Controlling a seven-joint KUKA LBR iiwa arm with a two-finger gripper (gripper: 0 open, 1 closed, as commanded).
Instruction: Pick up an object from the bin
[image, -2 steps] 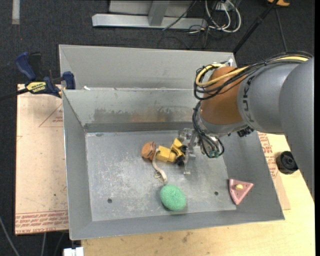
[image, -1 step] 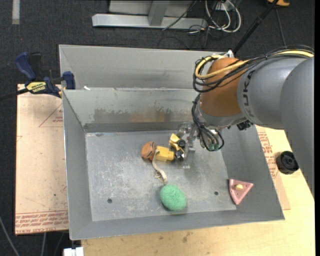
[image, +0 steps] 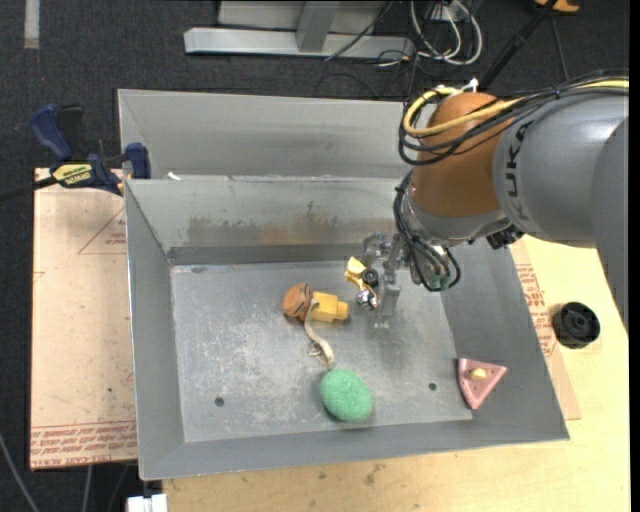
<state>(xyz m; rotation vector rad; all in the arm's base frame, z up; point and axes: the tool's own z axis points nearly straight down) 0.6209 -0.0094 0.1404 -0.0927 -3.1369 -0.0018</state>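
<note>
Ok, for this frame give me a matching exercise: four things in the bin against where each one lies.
Things
1. green fuzzy oval ball
2. pink triangular block with a yellow spot
3. brown-and-yellow toy
4. small yellow piece

Places
A. mid-floor, to the view's left of the gripper
B. near the front wall of the bin, about midway along
C. front corner on the view's right
D. close beside the gripper, toward the back wall

Pairs: 1-B, 2-C, 3-A, 4-D
</note>
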